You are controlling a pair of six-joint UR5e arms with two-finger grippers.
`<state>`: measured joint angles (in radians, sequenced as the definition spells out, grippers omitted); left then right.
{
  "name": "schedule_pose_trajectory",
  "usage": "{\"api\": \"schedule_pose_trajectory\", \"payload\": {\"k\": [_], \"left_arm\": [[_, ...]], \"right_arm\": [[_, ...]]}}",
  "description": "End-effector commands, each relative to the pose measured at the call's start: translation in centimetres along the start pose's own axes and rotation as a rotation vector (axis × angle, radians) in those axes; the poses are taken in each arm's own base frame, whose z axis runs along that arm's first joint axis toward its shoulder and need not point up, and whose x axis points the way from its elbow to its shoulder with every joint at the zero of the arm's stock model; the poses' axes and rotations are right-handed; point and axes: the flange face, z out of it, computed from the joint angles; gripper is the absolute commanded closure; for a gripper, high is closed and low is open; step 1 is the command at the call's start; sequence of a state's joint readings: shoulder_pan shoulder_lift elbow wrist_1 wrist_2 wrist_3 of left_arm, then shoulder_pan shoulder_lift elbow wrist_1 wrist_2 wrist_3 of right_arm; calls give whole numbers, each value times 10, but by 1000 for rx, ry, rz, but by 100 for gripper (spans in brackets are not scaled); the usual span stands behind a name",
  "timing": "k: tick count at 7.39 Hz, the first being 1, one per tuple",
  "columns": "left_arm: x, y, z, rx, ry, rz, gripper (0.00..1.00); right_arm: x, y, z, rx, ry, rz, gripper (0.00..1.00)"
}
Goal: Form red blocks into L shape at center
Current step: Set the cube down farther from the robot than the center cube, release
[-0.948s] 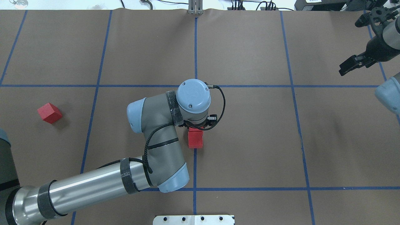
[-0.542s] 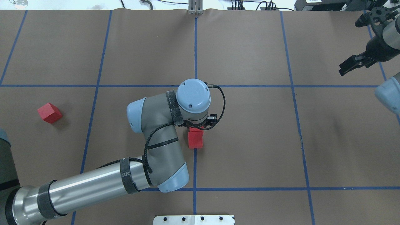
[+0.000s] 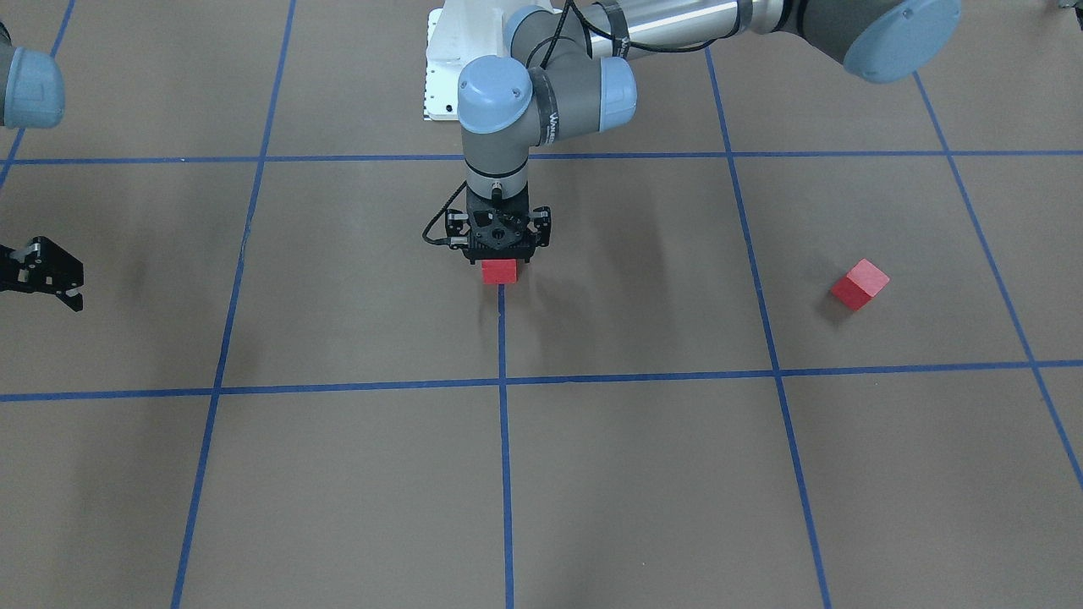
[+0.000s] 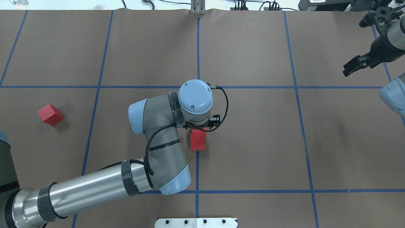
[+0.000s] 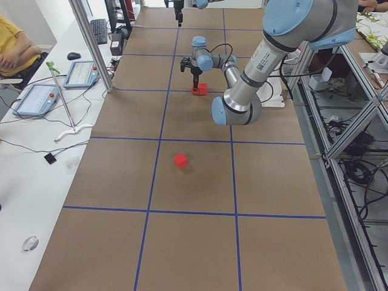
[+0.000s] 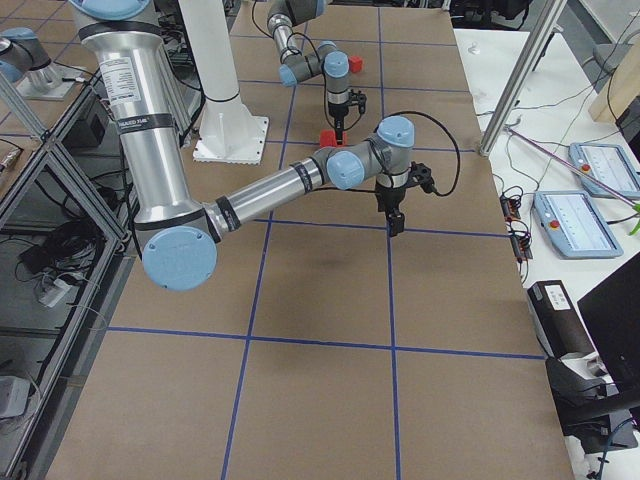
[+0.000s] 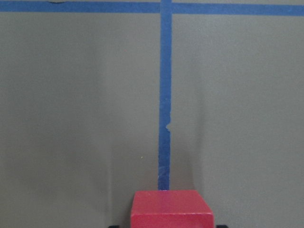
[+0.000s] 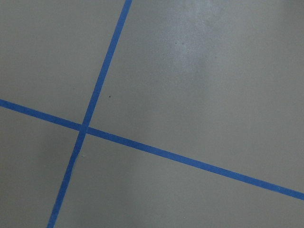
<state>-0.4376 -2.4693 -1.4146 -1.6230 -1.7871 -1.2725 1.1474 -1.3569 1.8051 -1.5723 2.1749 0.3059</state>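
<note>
1. Two red blocks lie at the center [image 4: 197, 160], on the middle blue line [image 4: 198, 47]. The free block [image 4: 198, 142] is nearer to the robot. The other block [image 3: 498, 272] is just beyond it, and they seem to touch, making a short row.
2. The third block [image 4: 50, 114] sits alone, turned diagonally, well apart on the robot's left side.
3. The left gripper [image 3: 499, 261] stands upright over the farther block, with the jaws on both sides, and it is opening to release it. The block looks to be resting on the table [image 4: 253, 142].
4. The right gripper [image 4: 349, 70] hangs far away on its own side. I cannot tell if it is spread or pressed together.
5. My worry is that if the jaws let go unevenly or lift askew, this block may twist and push its neighbour off the line.
6. A grasp on the third block's corners could slip. It must also land beside the row's end, or there is no L.
</note>
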Motion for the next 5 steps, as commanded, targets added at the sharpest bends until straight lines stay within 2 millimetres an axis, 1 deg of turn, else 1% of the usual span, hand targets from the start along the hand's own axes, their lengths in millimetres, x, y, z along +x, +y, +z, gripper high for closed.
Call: {"api": "schedule_pose_trajectory", "payload": {"k": [1, 2, 3, 4, 5], "left_arm": [[-2, -4, -1, 5, -2, 0, 0], [-3, -7, -6, 7, 4, 4, 0], [-6, -18, -22, 21, 20, 4, 0], [-11, -20, -35, 31, 30, 66, 0], [-29, -26, -45, 44, 32, 92, 0]], "right_arm": [[0, 0, 0, 0, 0, 3, 1], [0, 0, 0, 0, 0, 3, 1], [-1, 0, 1, -1, -1, 1, 1], [0, 0, 0, 0, 0, 3, 1], [0, 0, 0, 0, 0, 3, 1]]}}
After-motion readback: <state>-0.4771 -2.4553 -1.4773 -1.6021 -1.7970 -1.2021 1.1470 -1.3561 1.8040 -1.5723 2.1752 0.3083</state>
